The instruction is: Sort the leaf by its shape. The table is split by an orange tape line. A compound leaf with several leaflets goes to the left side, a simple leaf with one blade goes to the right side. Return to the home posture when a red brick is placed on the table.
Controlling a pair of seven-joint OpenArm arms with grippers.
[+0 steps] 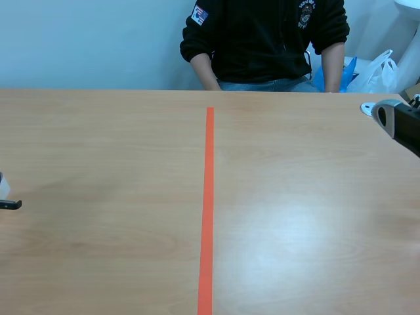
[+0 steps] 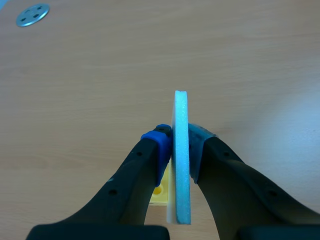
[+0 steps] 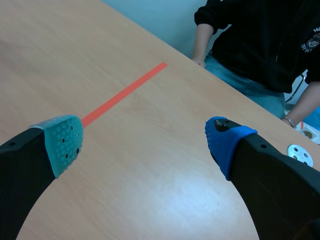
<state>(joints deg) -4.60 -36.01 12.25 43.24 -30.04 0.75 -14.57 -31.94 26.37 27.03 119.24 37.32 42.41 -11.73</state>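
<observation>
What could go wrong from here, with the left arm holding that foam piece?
1. The left end effector is shut on a thin foam board edge-on, by the pads alone; it may twist or slip.
2. The board's faces are hidden, so it might go to the wrong side of the orange tape line.
3. The person sits close across; a long reach may meet their forearms.

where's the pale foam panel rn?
Left wrist view: the pale foam panel sits edge-on, pinched between the left tool pads, over the table, left of the orange tape line.
</observation>
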